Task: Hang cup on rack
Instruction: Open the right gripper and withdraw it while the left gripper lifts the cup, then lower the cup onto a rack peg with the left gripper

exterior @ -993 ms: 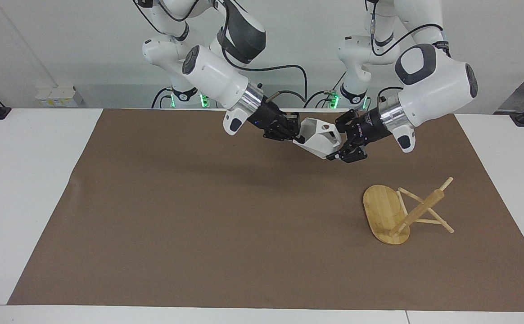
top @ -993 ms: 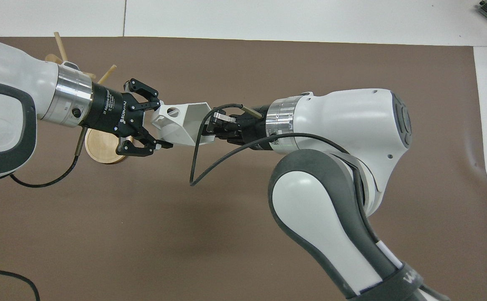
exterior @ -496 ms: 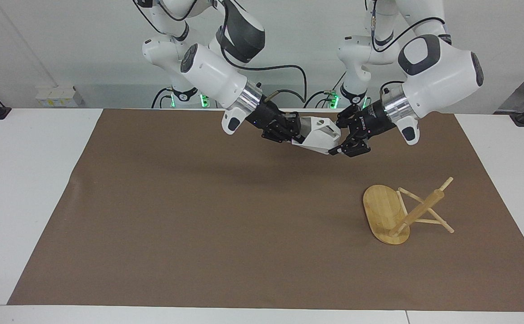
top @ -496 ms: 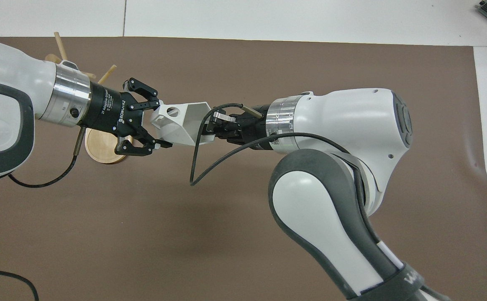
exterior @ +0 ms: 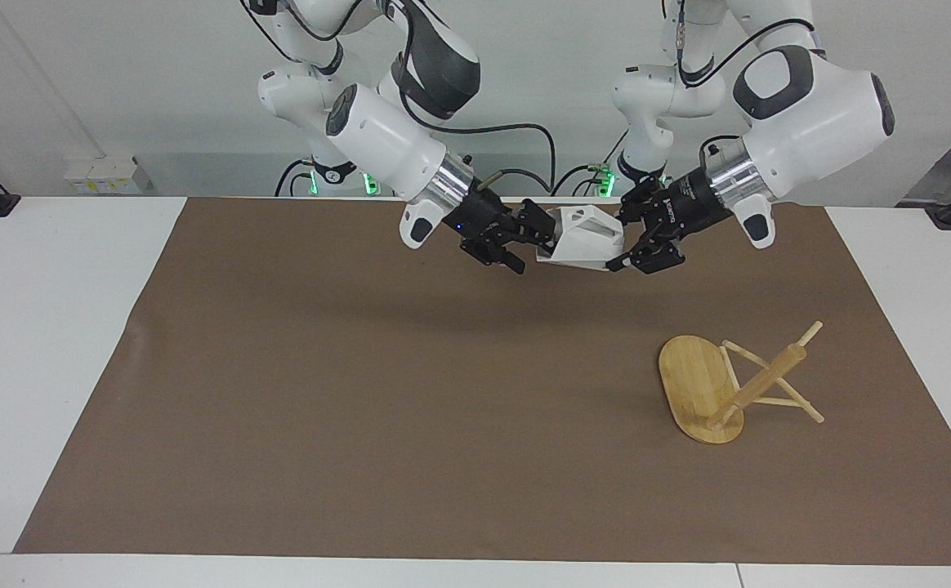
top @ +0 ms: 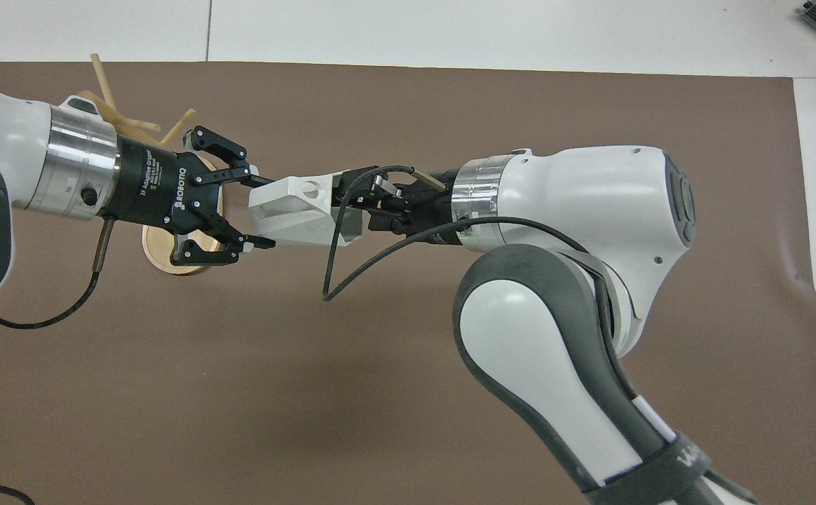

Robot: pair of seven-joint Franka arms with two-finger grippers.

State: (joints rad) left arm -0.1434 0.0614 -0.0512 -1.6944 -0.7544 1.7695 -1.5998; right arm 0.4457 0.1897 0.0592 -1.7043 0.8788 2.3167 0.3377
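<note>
**Cup held in the air between the two arms, rack standing upright**

The cup (exterior: 580, 238) was up in the air over the brown mat (exterior: 361, 392), at the robots' end of the worktop (exterior: 51, 343), lying almost on its side. It looked like a hard, thin-walled plastic piece, so probably light and stiff, with flat smooth faces that could slip out of a weak grip. The flat faces gave good places for a hold, and so did the rim. The handle with its hole should stay free, because a peg must pass through it.

The left gripper (exterior: 616, 245) had its jaws clamped on the end of the cup toward the left arm, and it alone carried the cup. The right gripper (exterior: 534, 242) was at the cup's other end with its jaws standing apart, touching nothing firmly as far as I could judge.

The rack (exterior: 729, 384) was upright. It stood toward the left arm's end of the worktop, farther from the robots than the cup, its oval base flat on the mat and its pegs pointing sideways and upward. In my judgement, hanging the cup on such a rack could be difficult, since a light rack may slide or tip when pushed.

Around the rack the mat had much open room, and the edges of the worktop were well apart from both things.
</note>
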